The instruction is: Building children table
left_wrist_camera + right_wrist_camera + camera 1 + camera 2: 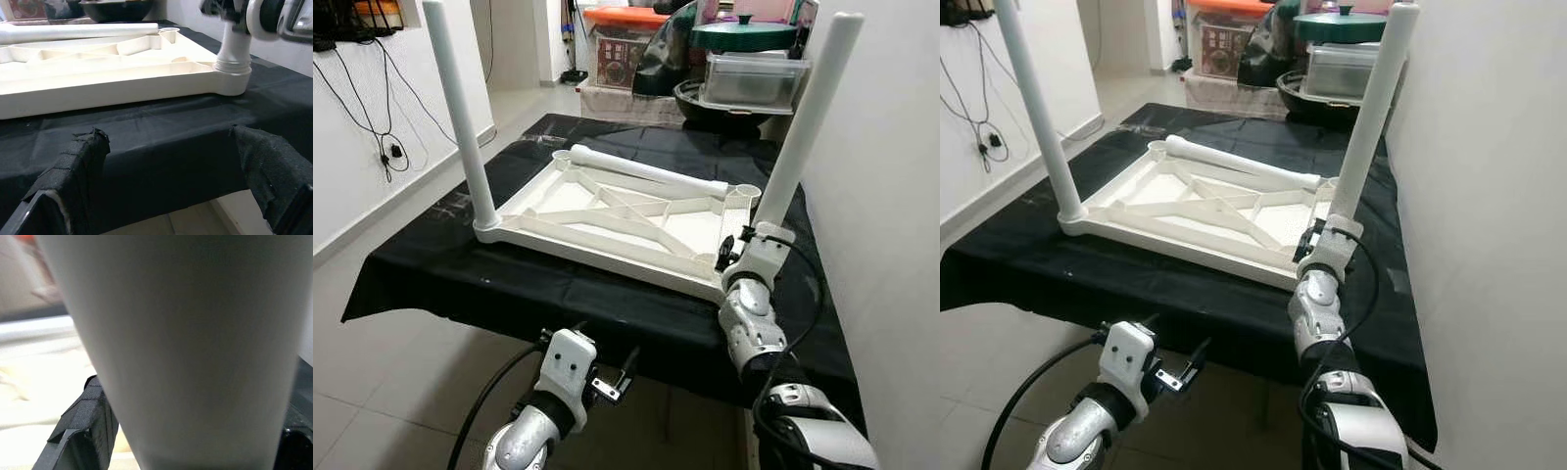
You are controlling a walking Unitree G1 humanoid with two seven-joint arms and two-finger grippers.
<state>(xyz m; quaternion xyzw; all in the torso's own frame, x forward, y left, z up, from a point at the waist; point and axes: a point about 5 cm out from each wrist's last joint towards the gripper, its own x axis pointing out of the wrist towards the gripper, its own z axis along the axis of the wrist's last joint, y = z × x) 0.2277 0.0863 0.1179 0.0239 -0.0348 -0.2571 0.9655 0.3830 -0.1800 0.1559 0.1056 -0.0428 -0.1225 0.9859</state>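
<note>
**Third leg waits across the tabletop**

Right gripper (736, 253) clasps the upright near-right leg (806, 122) at its socket. The loose leg (651, 170) lies lengthwise along the far edge of the upturned tabletop (607, 217) — left gripper (612, 377) hangs open below the near edge.

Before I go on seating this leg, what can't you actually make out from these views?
- Right gripper: its grip on the upright white plastic leg is hidden behind its own wrist in the eye views.
- Right wrist view: blurred leg surface; its socket joint is cut off.
- Far corner sockets on the upside-down white tabletop: too small to judge.
</note>
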